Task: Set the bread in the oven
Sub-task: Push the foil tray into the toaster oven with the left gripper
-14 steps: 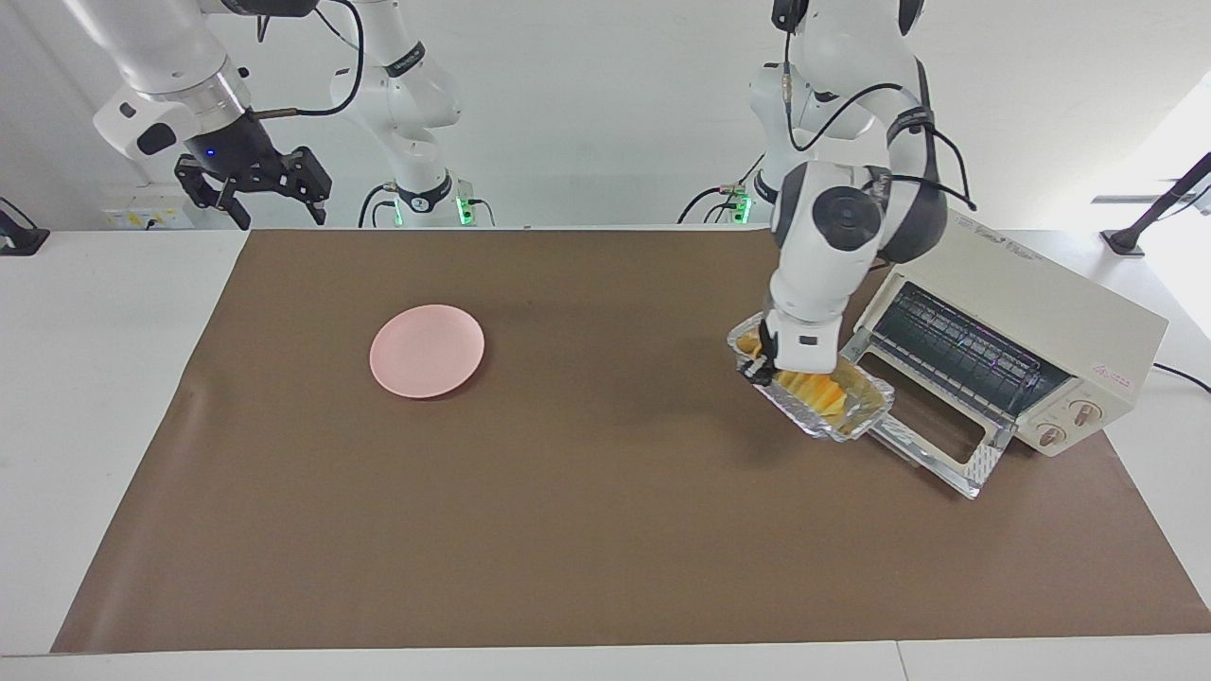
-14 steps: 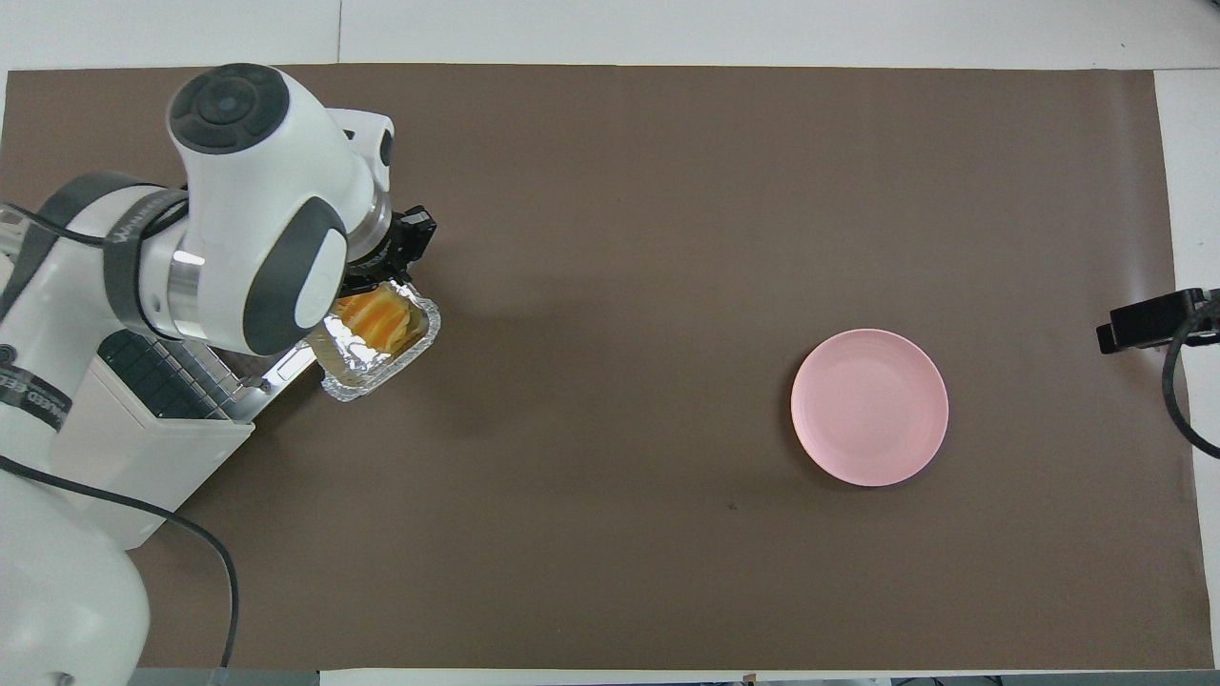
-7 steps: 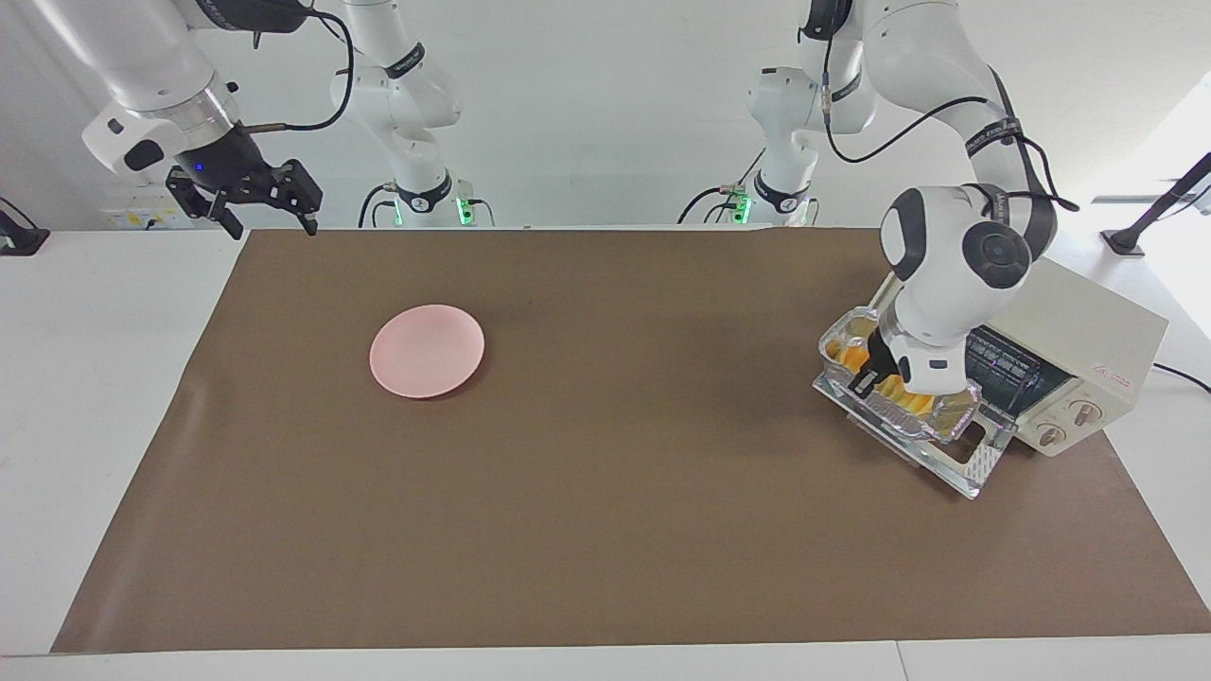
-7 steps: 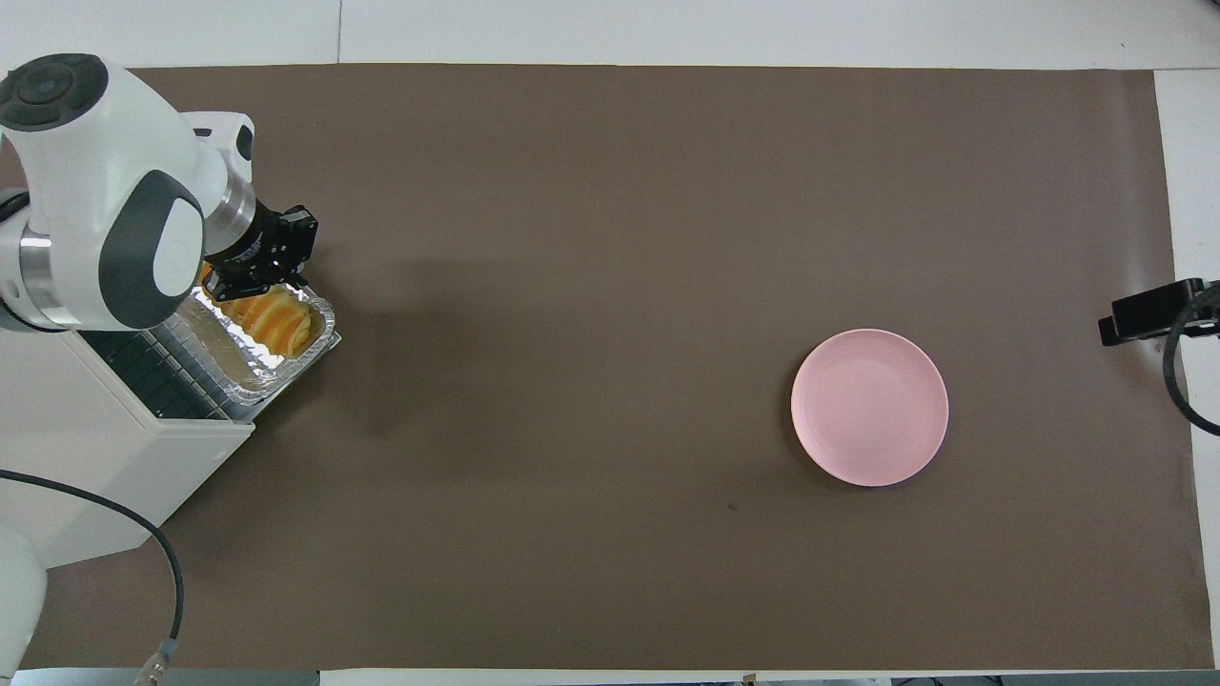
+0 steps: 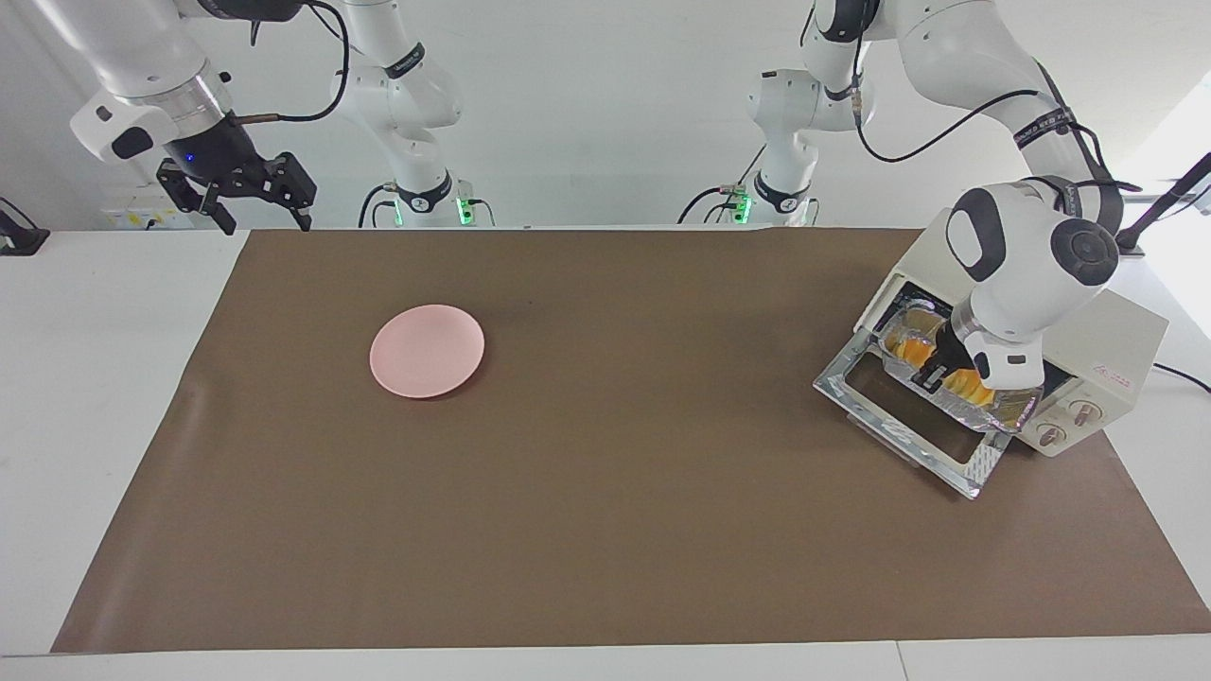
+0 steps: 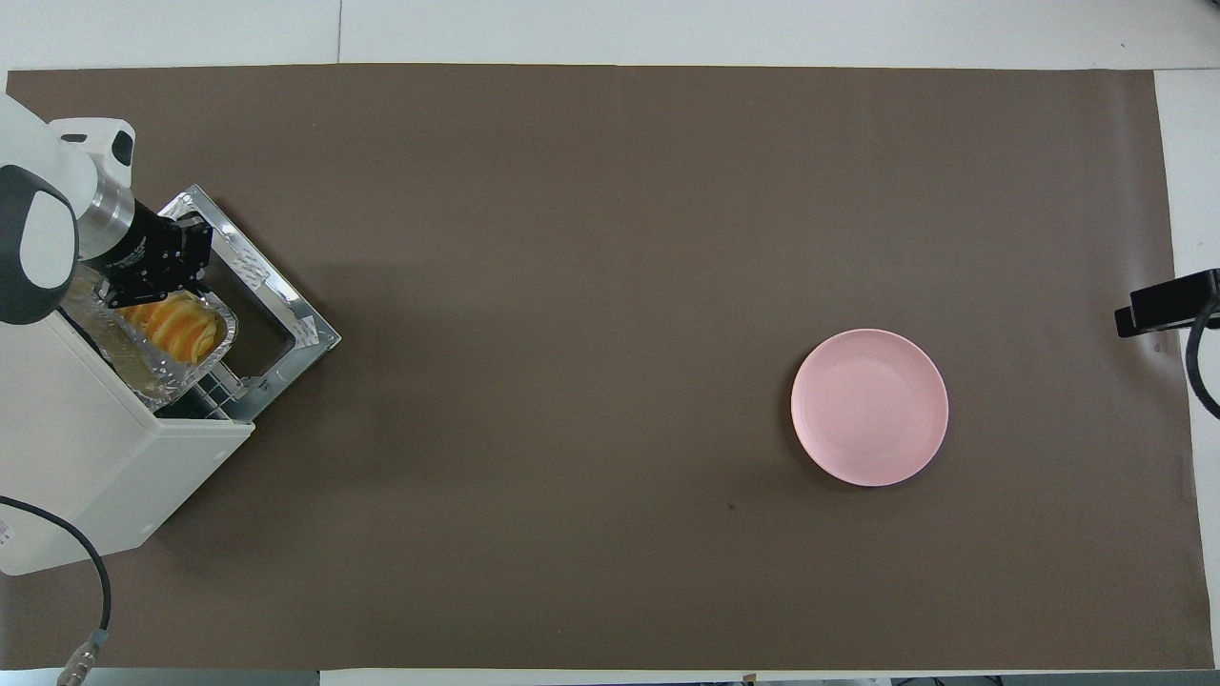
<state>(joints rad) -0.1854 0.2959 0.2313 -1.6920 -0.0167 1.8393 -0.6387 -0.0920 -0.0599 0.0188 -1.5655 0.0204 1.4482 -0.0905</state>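
Observation:
The golden bread (image 5: pixel 963 383) lies in a crinkled foil tray (image 5: pixel 1005 405). My left gripper (image 5: pixel 932 374) is shut on the tray's rim and holds it in the mouth of the cream-white oven (image 5: pixel 1112 345), above the dropped-down glass door (image 5: pixel 903 416). In the overhead view the bread (image 6: pixel 176 324) and tray (image 6: pixel 152 379) sit half inside the oven (image 6: pixel 95 448), with the left gripper (image 6: pixel 152 284) over the door (image 6: pixel 281 305). My right gripper (image 5: pixel 267 219) is open, empty and raised over the table edge at the right arm's end, where the arm waits.
A round pink plate (image 5: pixel 427 350) lies on the brown mat toward the right arm's end; it also shows in the overhead view (image 6: pixel 869 407). The oven's two knobs (image 5: pixel 1067 423) face the mat. A cable (image 5: pixel 1183 376) runs from the oven.
My left gripper has carried the foil tray with the bread from beside the door, across the open door, into the oven's mouth. The right gripper has shifted slightly.

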